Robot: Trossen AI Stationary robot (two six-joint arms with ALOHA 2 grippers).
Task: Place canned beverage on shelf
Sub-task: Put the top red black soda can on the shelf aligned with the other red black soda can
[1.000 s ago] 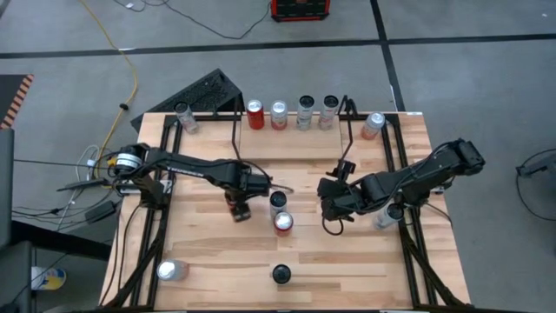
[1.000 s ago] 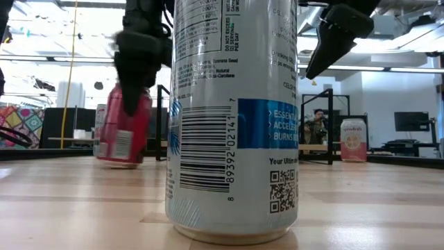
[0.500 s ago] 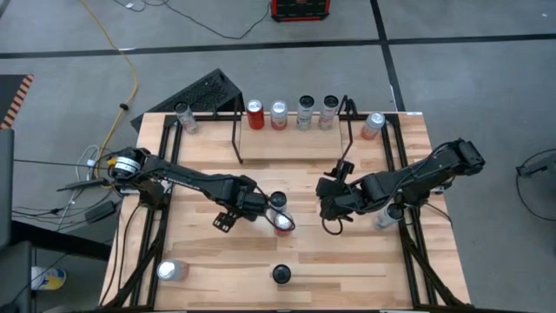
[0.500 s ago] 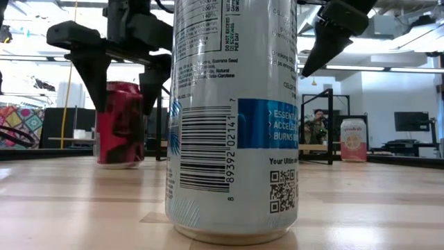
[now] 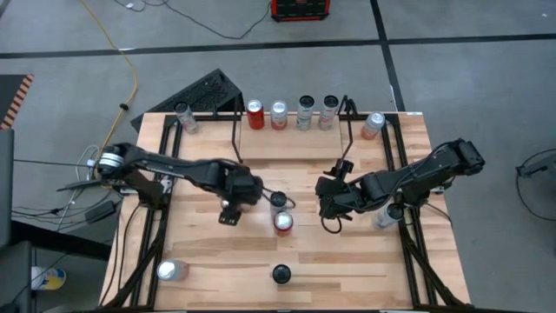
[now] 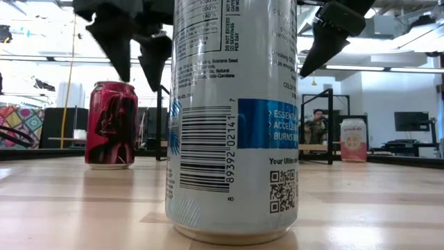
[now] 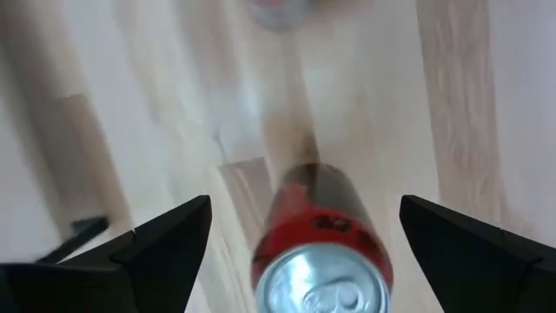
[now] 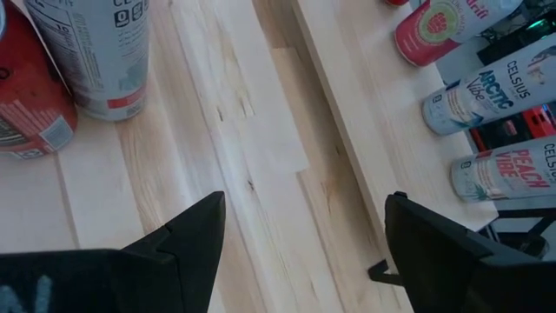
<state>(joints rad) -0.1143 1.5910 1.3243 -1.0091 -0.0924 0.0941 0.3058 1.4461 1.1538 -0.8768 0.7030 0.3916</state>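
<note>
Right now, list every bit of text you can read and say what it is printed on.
"ESSEN", "ACCELER", "BURNS M", "89392 02141": near white can, low view.
"CELSIUS", "ARCTIC Vibe": pale blue can, right wrist view.
"PEACH VIBE": peach can beside it.
The near can's fine print, the pink can and the red can are too small or blurred to read.

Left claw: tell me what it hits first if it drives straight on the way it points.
Probably the red can: it stands upright between the open left claw's fingers, right in line. Depth is unclear.
</note>
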